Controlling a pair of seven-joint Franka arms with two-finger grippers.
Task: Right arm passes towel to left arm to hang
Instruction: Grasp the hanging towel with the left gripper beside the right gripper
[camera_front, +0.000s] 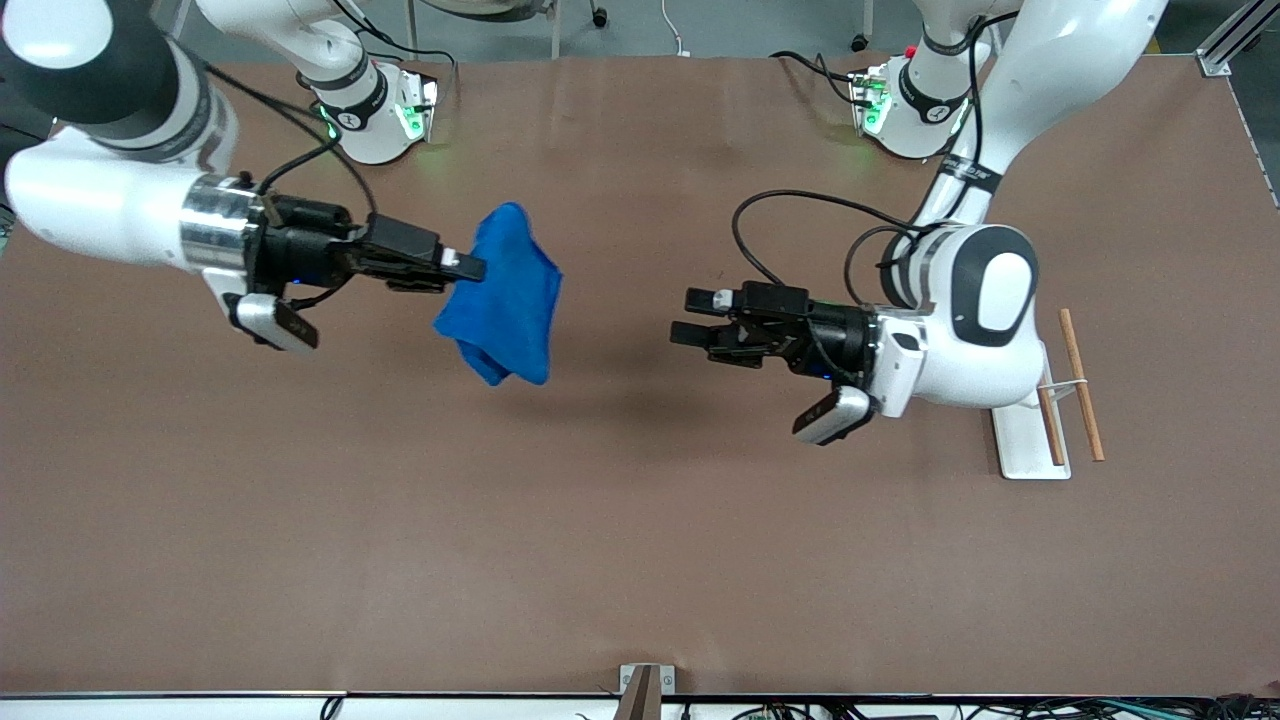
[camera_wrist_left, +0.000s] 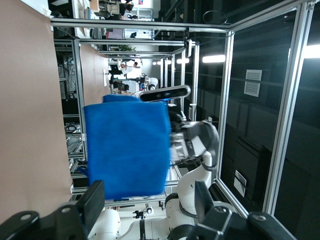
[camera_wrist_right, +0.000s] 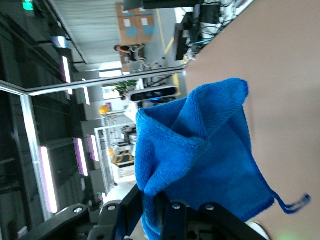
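Observation:
The bright blue towel (camera_front: 510, 295) hangs in the air over the middle of the table, bunched at one edge. My right gripper (camera_front: 476, 267) is shut on that bunched edge, as the right wrist view confirms with the towel (camera_wrist_right: 200, 160) pinched in the gripper (camera_wrist_right: 162, 207); its small loop (camera_wrist_right: 296, 202) dangles free. My left gripper (camera_front: 685, 317) hovers level with the towel and points at it, open and clear of it. In the left wrist view the towel (camera_wrist_left: 125, 150) hangs flat ahead of my open left gripper (camera_wrist_left: 148, 210), with nothing between the fingers.
A white stand (camera_front: 1030, 445) with wooden rods (camera_front: 1082, 385) sits at the left arm's end of the table, under that arm's elbow. A small bracket (camera_front: 640, 690) stands at the table edge nearest the front camera.

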